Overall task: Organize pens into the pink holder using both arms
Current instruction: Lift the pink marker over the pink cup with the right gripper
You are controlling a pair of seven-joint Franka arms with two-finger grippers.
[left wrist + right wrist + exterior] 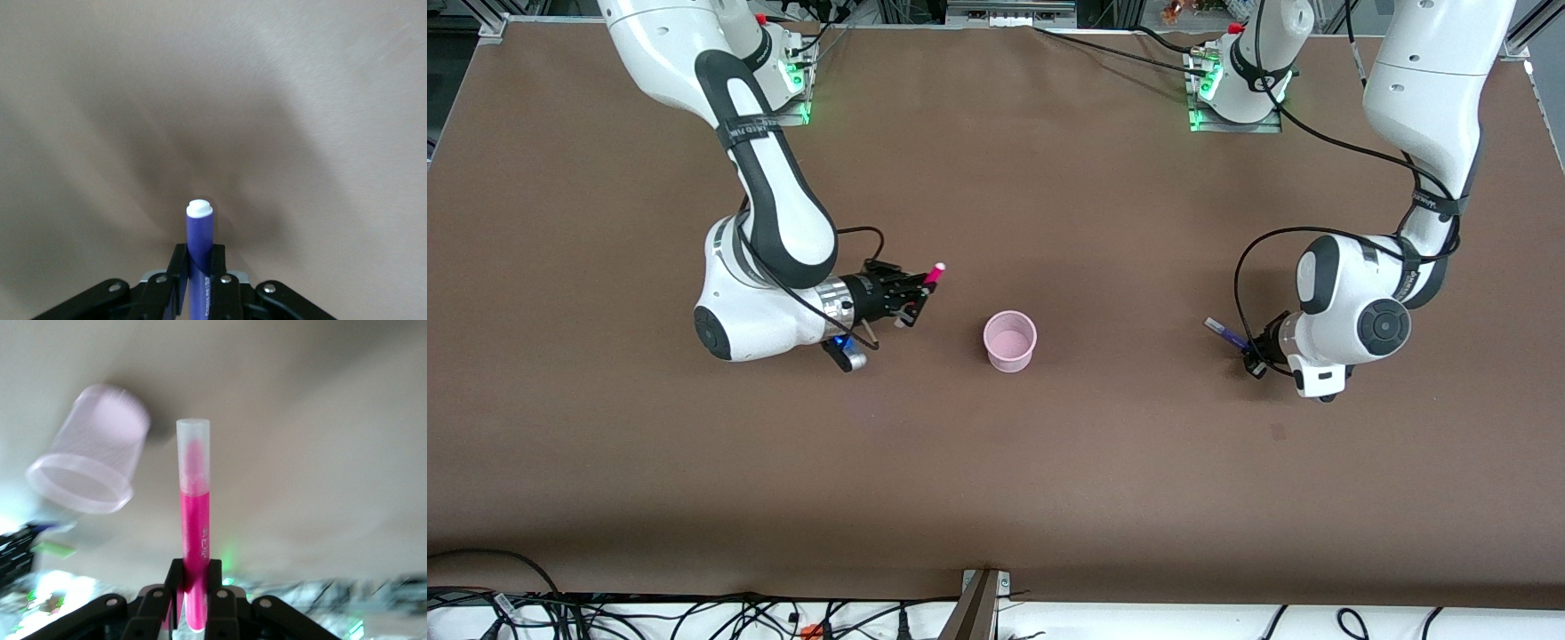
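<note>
The pink holder (1010,340) stands upright mid-table; no pen shows in it. My right gripper (919,292) is shut on the magenta-pink pen (935,273), held up in the air beside the holder toward the right arm's end. The right wrist view shows this pen (194,520) clamped between the right gripper's fingers (194,577), with the holder (90,457) close by. My left gripper (1252,354) is shut on the purple pen (1224,333), low over bare table toward the left arm's end. The left wrist view shows that pen (199,233) in the left gripper (198,263). The yellow and green pens are out of view.
The brown table (996,462) spreads wide around the holder. Loose cables (694,613) and a metal bracket (980,604) lie along the table edge nearest the front camera. The arm bases (1232,89) stand at the farthest edge.
</note>
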